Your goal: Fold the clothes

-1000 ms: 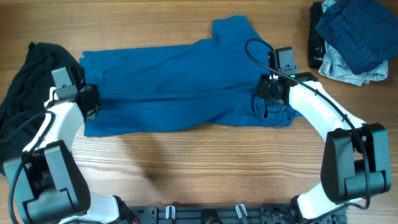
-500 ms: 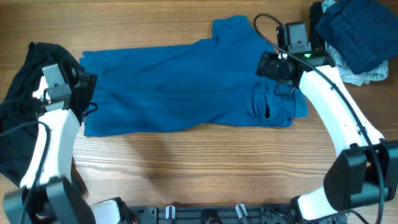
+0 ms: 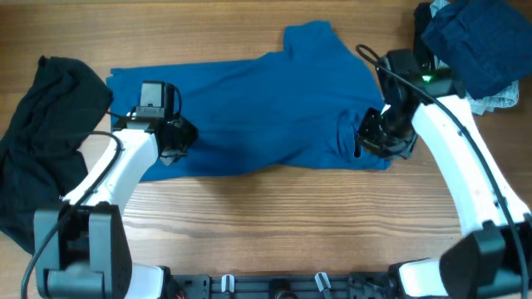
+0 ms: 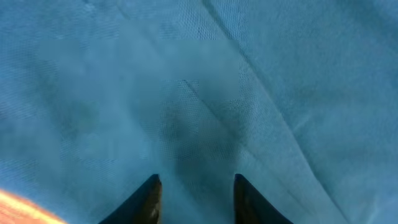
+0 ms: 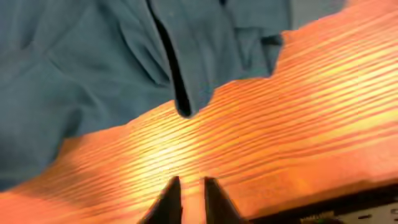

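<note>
I am watching left claw (image 4: 196,182) hovering released over teal-blue shirt (image 3: 249,112) | right claw (image 5: 191,183) hanging nearly clenched, empty, above bare table (image 5: 292,124) beside shirt edge

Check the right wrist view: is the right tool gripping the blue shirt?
No: the right tool sits over the bare table, gripping nothing, with the blue shirt lying beyond it.

Wooden table (image 3: 274,208); teal shirt (image 3: 258,108) spread mid-table; black garment (image 3: 41,124) at its left; navy-denim heap (image 3: 465,50) far right corner.

Left hand (image 3: 176,137) moved inward onto shirt (image 3: 266,100).
</note>
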{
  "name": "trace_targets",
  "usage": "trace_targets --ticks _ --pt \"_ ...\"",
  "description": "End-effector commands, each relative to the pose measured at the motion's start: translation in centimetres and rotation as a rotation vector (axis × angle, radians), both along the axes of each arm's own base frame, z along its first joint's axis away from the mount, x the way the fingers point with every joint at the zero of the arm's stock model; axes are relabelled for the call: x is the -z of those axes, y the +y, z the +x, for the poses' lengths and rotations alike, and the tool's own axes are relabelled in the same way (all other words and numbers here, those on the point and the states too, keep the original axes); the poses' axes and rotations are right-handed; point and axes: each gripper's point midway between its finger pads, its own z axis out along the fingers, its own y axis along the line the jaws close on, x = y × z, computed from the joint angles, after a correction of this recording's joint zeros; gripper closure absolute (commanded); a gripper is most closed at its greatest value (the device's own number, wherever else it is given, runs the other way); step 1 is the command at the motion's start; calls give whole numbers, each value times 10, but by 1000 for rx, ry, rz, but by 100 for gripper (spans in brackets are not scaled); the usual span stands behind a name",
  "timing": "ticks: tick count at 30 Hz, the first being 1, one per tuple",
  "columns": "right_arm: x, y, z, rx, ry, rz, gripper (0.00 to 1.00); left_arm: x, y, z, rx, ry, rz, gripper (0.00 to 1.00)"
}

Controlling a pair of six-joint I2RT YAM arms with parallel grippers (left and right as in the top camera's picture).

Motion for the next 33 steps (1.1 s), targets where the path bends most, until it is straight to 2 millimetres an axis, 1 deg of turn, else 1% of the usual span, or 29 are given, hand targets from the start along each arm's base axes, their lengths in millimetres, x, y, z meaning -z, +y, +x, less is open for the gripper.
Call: trace_targets --ticks 1,5,8,10,11,12,16,17,18,21,23,24,26,27,29,33 --pt "20 -9 -10 55 18 -39 50 -2 -2 10 12 -34 -3 33" --pt "53 -6 -17 92 34 -21 49 -2 -2 9 14 -31 -2 31" --pt "71 -3 -8 91 -12 1 51 -2 -2 10 14 -34 -3 30" --pt "78 0 0 92 -37 16 51 -2 -2 10 14 -32 -3 30" --pt "81 1 2 92 -42 23 51 -2 -2 9 14 -28 -3 27" --pt "85 1 5 91 -49 22 53 -2 -2 8 14 -26 -2 27" --pt "96 3 10 92 -46 25 67 -2 -2 8 14 -26 -2 25" --pt "97 3 11 92 -47 25 71 -2 -2 8 14 -26 -2 22" --pt "97 1 12 94 -52 15 79 -2 -2 8 14 -26 -2 22" --pt "95 -7 19 103 -82 -29 87 -1 -2 7 14 -22 -2 21" --pt "88 -5 29 104 -114 -25 92 -1 -2 6 14 -16 -1 21" --pt "83 -4 37 104 -141 -19 94 -1 -2 6 14 -15 -1 21" --pt "73 -5 52 111 -194 -9 96 -1 -2 6 14 -15 -1 21" --pt "67 -8 65 104 -241 -4 96 -1 -2 5 14 -14 -1 21" --pt "63 -16 81 133 -303 0 96 0 -2 5 14 -11 -1 21" --pt "57 -27 101 160 -387 -18 96 0 -2 4 14 -7 0 21"
